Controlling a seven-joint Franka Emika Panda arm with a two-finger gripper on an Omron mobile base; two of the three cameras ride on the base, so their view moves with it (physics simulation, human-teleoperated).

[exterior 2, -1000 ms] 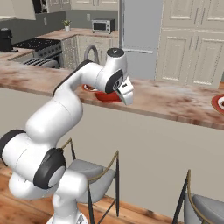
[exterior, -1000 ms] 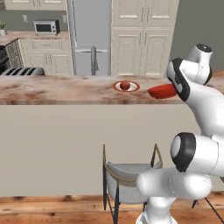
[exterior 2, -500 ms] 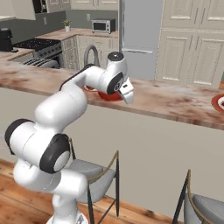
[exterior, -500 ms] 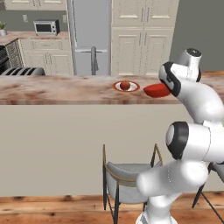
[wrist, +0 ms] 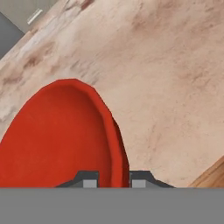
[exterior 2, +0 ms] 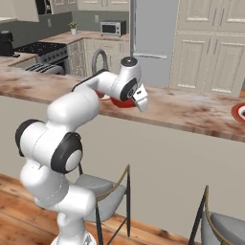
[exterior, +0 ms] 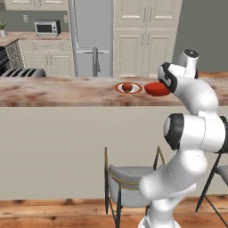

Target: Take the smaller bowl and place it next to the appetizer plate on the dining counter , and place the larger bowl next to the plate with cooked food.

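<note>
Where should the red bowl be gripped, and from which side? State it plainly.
Grip the smaller bowl by its thin rim, one finger inside and one outside, coming from above on the side away from the appetizer plate. The wall is too wide to span, but the upright lip fits the jaws. The hand view shows the gripper already shut on the rim this way.

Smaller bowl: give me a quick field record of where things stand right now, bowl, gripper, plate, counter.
smaller bowl: red, over the dining counter, just right of the appetizer plate in the left base view
gripper: shut on the smaller bowl, one finger inside the rim, one outside
appetizer plate: on the counter, one red-brown food lump on it
dining counter: marble top
bowl resting or still lifted: cannot tell
</note>
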